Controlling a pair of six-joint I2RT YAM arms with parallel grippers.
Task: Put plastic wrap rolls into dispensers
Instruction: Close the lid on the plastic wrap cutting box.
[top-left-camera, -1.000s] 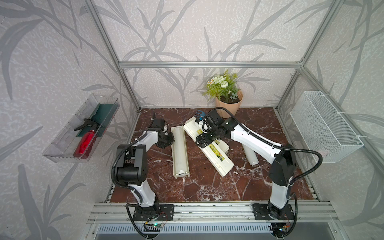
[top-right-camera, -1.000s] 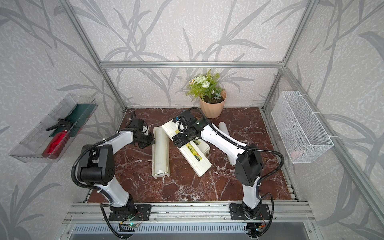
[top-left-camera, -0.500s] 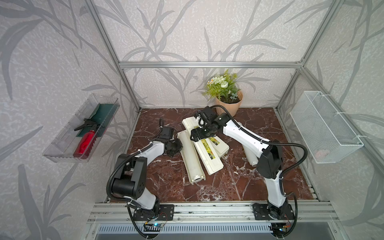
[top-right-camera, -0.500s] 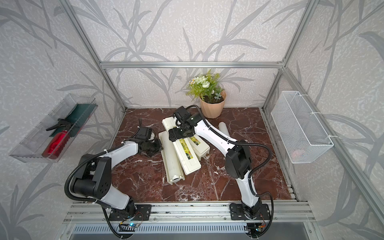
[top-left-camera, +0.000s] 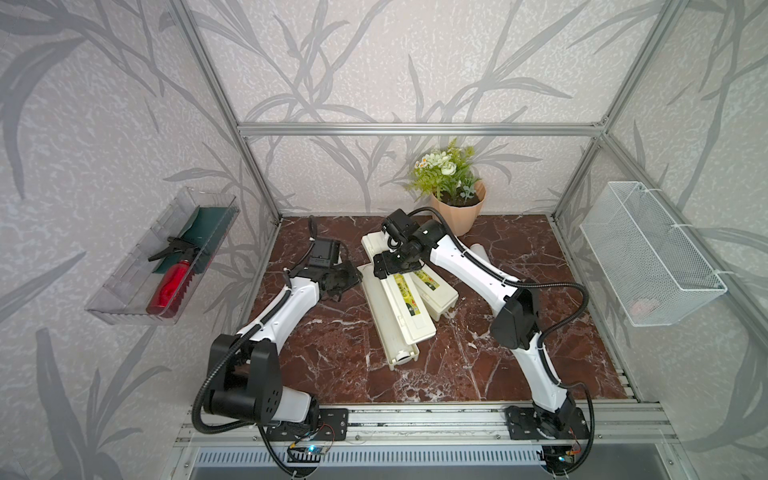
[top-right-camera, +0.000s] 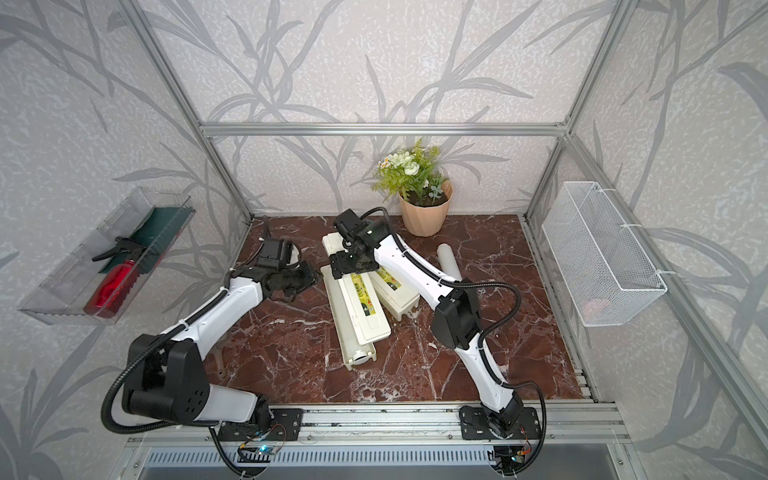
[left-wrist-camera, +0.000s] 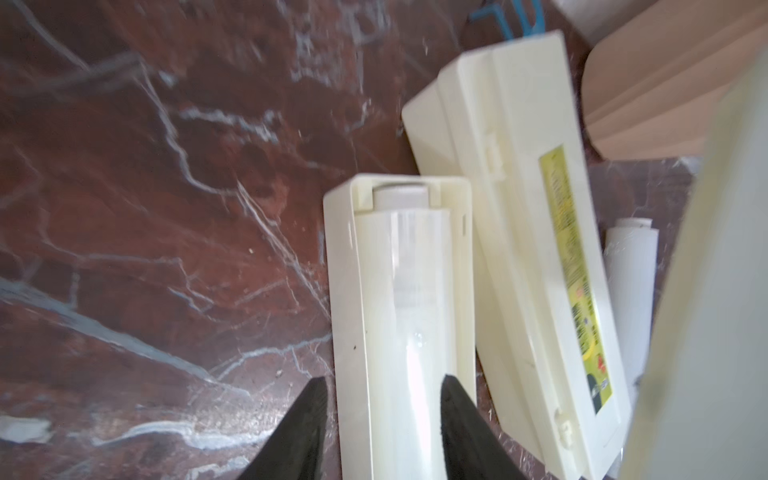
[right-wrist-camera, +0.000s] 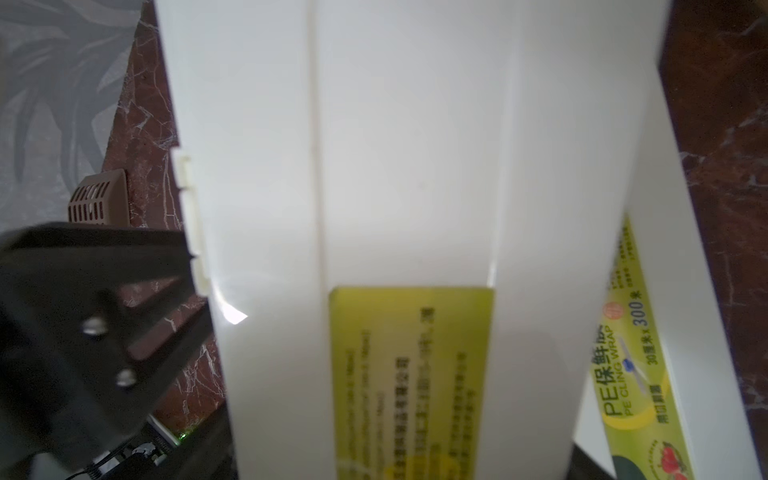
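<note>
Left end effector (left-wrist-camera: 382, 379) gapes astride glossy roll (left-wrist-camera: 415, 311) in cream dispenser (left-wrist-camera: 345, 291); right end effector (top-left-camera: 389, 269) apparently clamps its smooth lid (right-wrist-camera: 415, 145).

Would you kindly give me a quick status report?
Left end effector open at open dispenser. Right end effector gripping its lid. One roll seated; second roll loose beside closed dispenser.

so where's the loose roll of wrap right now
In both top views the loose roll lies just in front of the plant pot, to the right of the boxes, partly hidden under the right arm.
</note>
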